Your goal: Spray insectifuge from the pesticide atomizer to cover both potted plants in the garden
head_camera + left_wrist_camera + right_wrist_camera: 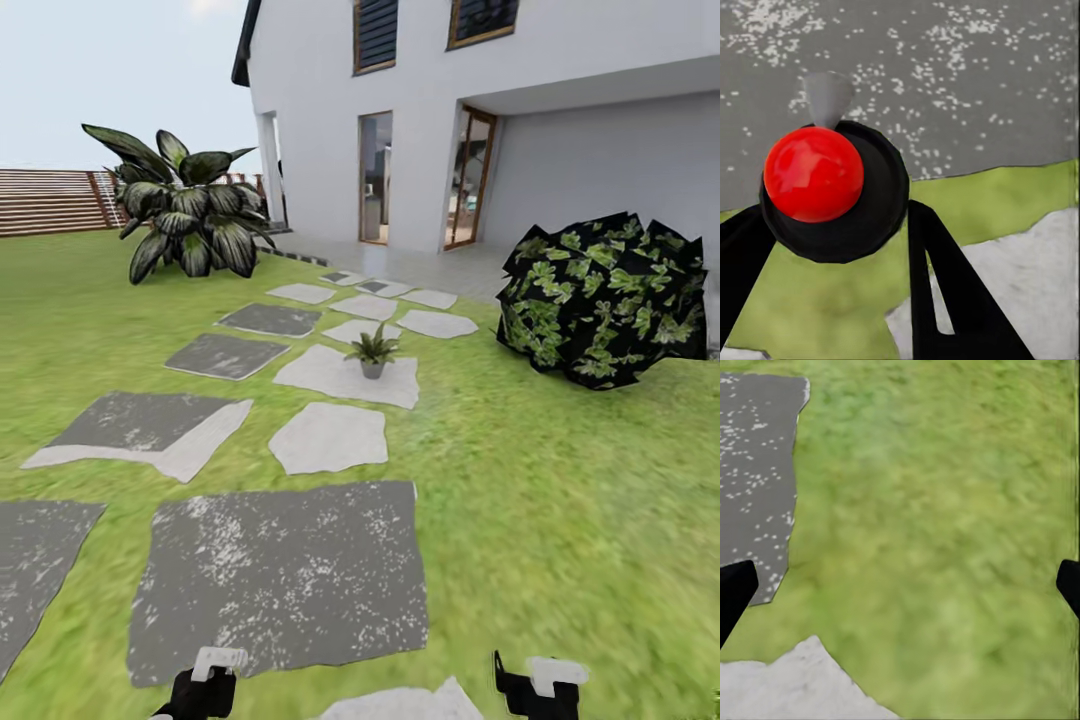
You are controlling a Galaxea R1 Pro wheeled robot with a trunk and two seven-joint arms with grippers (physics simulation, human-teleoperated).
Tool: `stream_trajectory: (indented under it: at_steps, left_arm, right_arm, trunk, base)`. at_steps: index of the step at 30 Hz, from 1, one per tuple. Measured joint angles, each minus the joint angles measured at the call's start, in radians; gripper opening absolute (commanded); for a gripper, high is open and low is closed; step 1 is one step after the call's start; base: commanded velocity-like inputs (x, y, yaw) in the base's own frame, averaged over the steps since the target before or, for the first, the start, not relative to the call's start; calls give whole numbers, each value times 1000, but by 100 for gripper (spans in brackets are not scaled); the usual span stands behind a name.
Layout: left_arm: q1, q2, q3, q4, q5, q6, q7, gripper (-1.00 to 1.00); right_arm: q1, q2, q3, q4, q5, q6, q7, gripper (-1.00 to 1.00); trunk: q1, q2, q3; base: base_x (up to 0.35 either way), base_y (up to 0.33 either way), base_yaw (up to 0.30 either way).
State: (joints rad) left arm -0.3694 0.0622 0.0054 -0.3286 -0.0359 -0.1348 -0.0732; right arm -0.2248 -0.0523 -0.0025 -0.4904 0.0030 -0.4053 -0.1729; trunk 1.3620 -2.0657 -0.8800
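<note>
left gripper (832, 247) clamps atomizer (825, 187); right gripper (900, 585) spread wide.

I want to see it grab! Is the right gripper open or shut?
Open. The right gripper's fingers sit far apart, with only grass between.

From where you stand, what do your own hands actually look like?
Both grippers, left gripper and right gripper, are matte black with white blocky caps. The wrist views show flat, tapering black fingers; no cables or markings show.
</note>
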Motion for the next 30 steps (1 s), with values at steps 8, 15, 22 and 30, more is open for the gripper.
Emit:
stream_trajectory:
  at_steps: [8,15,22,30]
  left_arm:
    - [0,0,0,0,0,0,0,-100]
    - [0,0,0,0,0,0,0,-100]
    - [0,0,0,0,0,0,1,-100]
    - [0,0,0,0,1,0,1,-100]
  right_arm:
    - [0,0,1,0,0,0,0,100]
    - [0,0,1,1,1,0,0,100]
    - [0,0,1,1,1,0,0,100]
    - [0,0,1,2,1,0,0,100]
  trunk:
    - [0,0,0]
    - [0,0,0]
    - [0,0,0]
    - [0,0,0]
  base:
    - [281,-163,-286]
    - [281,-163,-179]
    - [281,-163,-7]
    - [281,-156,0]
